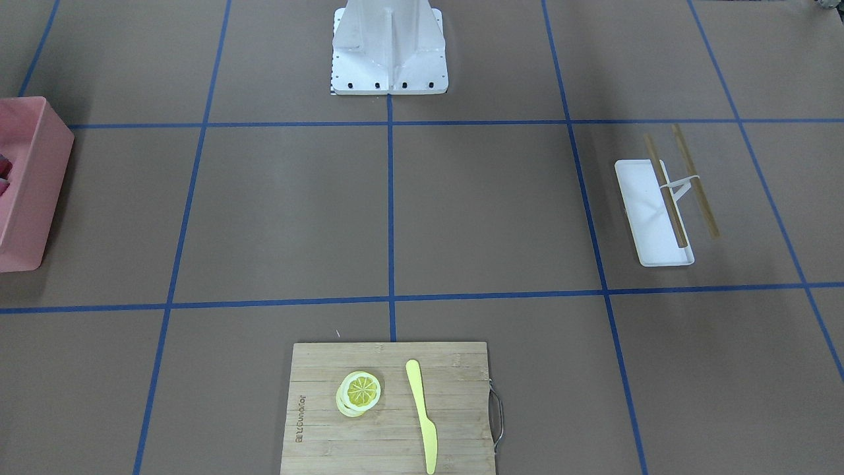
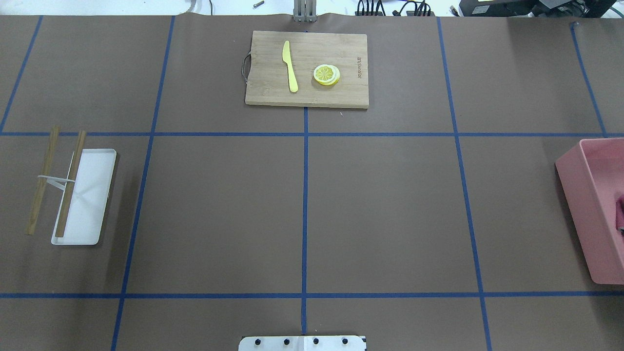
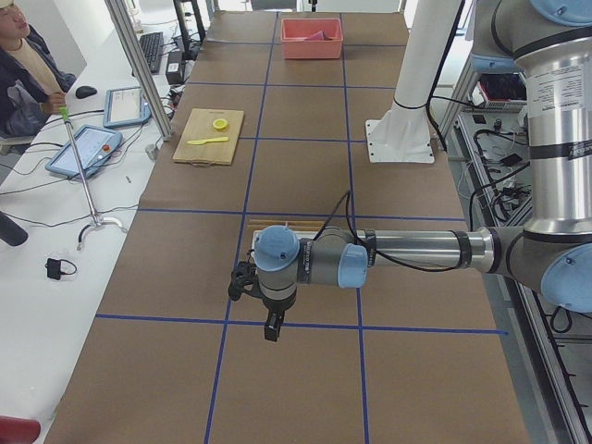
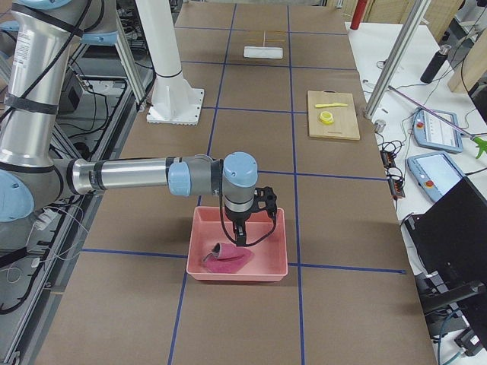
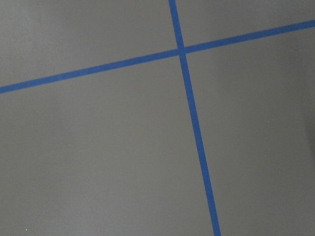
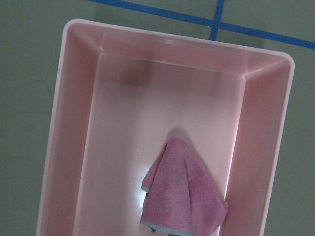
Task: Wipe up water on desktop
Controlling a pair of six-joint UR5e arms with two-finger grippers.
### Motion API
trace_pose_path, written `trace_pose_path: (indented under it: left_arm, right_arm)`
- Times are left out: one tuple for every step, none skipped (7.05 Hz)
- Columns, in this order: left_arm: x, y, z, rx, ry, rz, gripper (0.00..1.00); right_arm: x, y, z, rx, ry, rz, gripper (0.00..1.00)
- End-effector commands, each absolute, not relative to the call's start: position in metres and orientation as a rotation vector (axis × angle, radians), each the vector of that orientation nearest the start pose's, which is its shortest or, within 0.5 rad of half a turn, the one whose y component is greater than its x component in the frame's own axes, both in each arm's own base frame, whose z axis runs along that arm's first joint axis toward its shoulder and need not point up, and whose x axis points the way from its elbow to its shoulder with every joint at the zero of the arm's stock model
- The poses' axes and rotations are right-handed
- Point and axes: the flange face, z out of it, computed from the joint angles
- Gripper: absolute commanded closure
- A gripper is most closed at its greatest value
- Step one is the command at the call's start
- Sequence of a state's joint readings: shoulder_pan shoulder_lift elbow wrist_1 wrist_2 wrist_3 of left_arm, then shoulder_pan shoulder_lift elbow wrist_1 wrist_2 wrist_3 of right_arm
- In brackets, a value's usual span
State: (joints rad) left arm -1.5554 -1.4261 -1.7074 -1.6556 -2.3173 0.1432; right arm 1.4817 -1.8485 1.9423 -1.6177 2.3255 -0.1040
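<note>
The desktop (image 2: 380, 204) carries a bamboo cutting board (image 2: 341, 97), white tray (image 2: 92, 195) and pink bin (image 2: 580, 204).

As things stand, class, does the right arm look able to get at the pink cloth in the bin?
Probably yes. The right gripper hangs just above the open pink bin, and the pink cloth lies uncovered on its floor, with nothing between the two.
</note>
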Motion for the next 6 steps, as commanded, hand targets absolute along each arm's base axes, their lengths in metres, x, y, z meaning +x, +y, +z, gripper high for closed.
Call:
trace_pose_path:
  left_arm:
    - [-0.058, -0.447, 0.649, 0.125, 0.744, 0.18, 0.02]
    - [-0.057, -0.447, 0.643, 0.139, 0.747, 0.19, 0.02]
    - [-0.057, -0.444, 0.644, 0.138, 0.747, 0.191, 0.02]
    - [-0.057, -0.446, 0.636, 0.152, 0.744, 0.195, 0.02]
    - [-0.056, -0.444, 0.638, 0.148, 0.746, 0.195, 0.02]
    - [-0.056, -0.449, 0.632, 0.163, 0.745, 0.205, 0.02]
  right_arm:
    - [0.032, -0.379, 0.602, 0.051, -0.756, -0.206, 0.0]
    - [0.029, -0.387, 0.615, 0.029, -0.748, -0.2, 0.0]
    - [0.03, -0.394, 0.619, 0.029, -0.748, -0.205, 0.0]
    - [0.028, -0.403, 0.627, 0.014, -0.744, -0.194, 0.0]
    - [0.027, -0.42, 0.625, 0.028, -0.744, -0.203, 0.0]
    - [0.025, -0.428, 0.614, 0.051, -0.743, -0.216, 0.0]
